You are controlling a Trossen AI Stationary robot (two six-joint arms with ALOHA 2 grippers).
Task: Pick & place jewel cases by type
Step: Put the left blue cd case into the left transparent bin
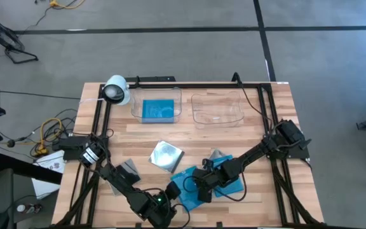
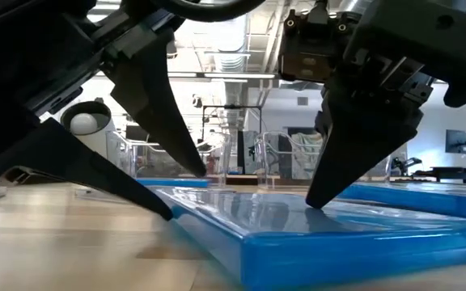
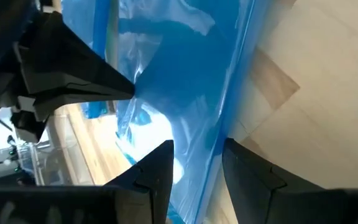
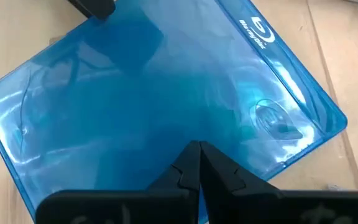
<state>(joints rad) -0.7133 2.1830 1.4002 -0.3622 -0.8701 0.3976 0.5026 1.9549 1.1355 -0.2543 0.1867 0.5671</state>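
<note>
**One blue case sorted, the rest still out on the tabletop**

The landmark here is the blue case (image 1: pixel 184 186) lying flat at the near edge of the tabletop (image 1: pixel 259 127), the one both arms are working.

The left hand (image 3: pixel 194 168) sits at this case's edge with its fingers spread, one above and one below the rim as the left wrist view shows it; whether they have actually pinched the case cannot be told. The right hand (image 4: pixel 197 163) has its fingers pressed together into one point, tip down on the case's top face, apparently steadying it.

Progress, judged from how things lie: early. Far beyond the blue case, the left-hand tray (image 1: pixel 156 105) already holds one blue case (image 1: pixel 158 111). The tray beside it (image 1: pixel 218 109) looks empty. Still unsorted:
- the blue case in hand
- a second blue case (image 1: pixel 226 181) just right of it, partly under the right arm
- a silvery case (image 1: pixel 166 156) just beyond it
- a grey case (image 1: pixel 127 169) to its left
- a grey corner (image 1: pixel 217 155) showing beyond the second blue case, likely another

A white camera (image 1: pixel 115 90) stands left of the filled tray.

Writing: the case carries a "Blu-ray Disc" logo along one edge in the right wrist view. No other text is readable.
</note>
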